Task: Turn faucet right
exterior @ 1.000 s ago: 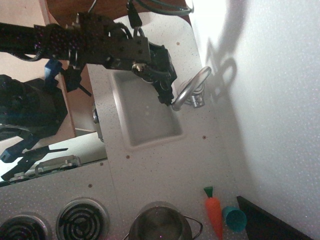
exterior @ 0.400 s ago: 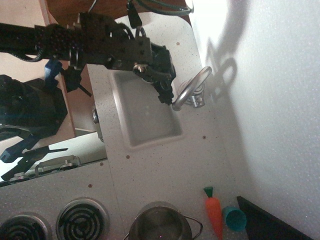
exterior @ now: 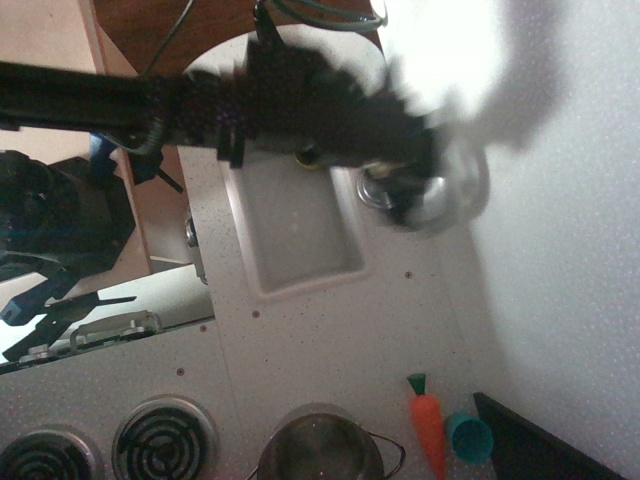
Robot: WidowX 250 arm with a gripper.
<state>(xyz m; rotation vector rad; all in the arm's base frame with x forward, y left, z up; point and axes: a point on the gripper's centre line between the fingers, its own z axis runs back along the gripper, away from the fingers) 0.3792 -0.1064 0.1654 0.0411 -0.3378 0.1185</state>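
Observation.image shows the white counter [exterior: 330, 330] with its sink [exterior: 295, 225]; a blurred dark arm reaches across it, presumably to push the spout. Behind the sink's far edge, the faucet [exterior: 440, 195] is smeared, so its direction is unreadable. Whether the end effector [exterior: 405, 165] is spread, I cannot tell.

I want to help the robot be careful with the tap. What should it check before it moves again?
1. Faucet spout position: cannot tell, it is smeared by motion blur.
2. Gripper on the faucet: cannot tell, the jaws are blurred.
3. Sink free of things: ok, the basin looks bare.
4. Carrot and teal cup away from the faucet: ok, far down the counter.
5. Steel pot out of the arm's way: ok, at the bottom edge.
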